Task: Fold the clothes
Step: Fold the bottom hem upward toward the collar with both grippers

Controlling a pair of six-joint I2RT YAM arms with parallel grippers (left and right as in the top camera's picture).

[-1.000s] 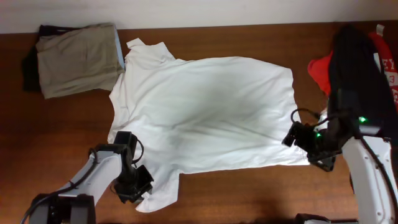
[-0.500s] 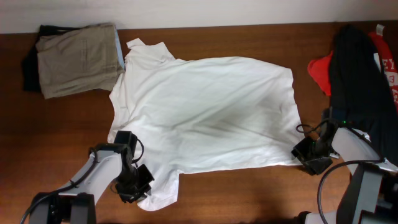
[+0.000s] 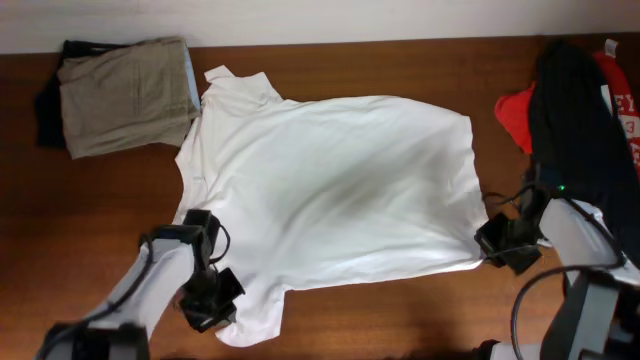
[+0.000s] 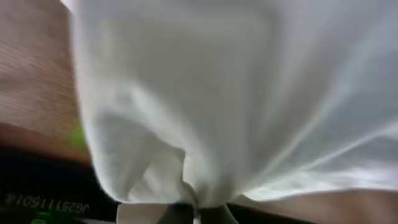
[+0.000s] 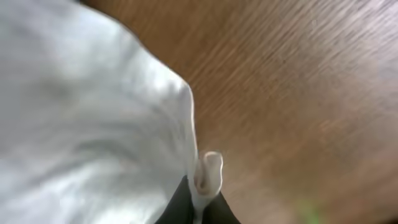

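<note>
So the white T-shirt is spread flat in the middle of the table, collar end toward 9 o'clock and hem toward 3 o'clock. Both arms sit on its near long edge. The left gripper is down at about 7 o'clock on the near sleeve, and the right gripper is at about 4 o'clock on the near hem corner.

Both are clamped down on fabric. In the left wrist view the cloth bunches into a tight gather right at the jaws, and in the right wrist view a little curl of hem pokes out between the dark fingers, which are pressed together on it.

My guess is that grabbing both ends of the same edge lets them carry that whole side over toward 12 o'clock in one go, so this looks like the very start of the first fold.

The shirt is thin and rumpled, with soft shadows across the chest and the far sleeve sticking out at about 11 o'clock.

The black garment and red garment are heaped at 2 o'clock, not yet folded. A folded khaki piece sits at 10 o'clock.
</note>
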